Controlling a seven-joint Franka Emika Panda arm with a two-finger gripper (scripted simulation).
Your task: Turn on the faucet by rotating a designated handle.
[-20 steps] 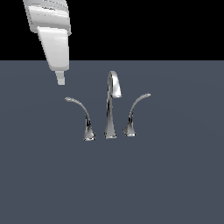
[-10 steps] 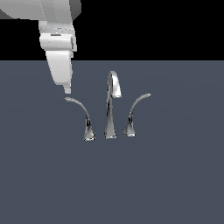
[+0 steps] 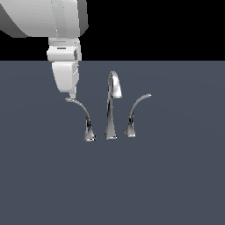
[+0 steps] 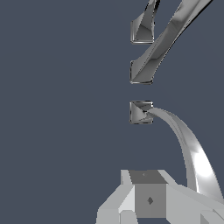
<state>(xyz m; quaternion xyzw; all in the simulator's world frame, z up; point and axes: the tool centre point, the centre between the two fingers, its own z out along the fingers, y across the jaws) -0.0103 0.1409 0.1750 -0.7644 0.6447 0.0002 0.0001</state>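
gripper (image 3: pixel 70 93): just above the handle's flat tip, finger spread cannot be told | handle (image 3: pixel 82 113): exterior view's left of the faucet (image 3: pixel 111 110) spout | floor: plain grey

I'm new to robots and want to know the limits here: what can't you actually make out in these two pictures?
- Fingers: open or shut is unclear. The exterior view shows them side-on as one white wedge; the wrist view's edge cuts them off.
- Handle: whether its tip is touched. The fingers hide it in the wrist view; the exterior view is too small to tell.
- Spout: its hooked end is cut off by the wrist view's edge.
- Arm: mostly beyond the exterior view's edge.
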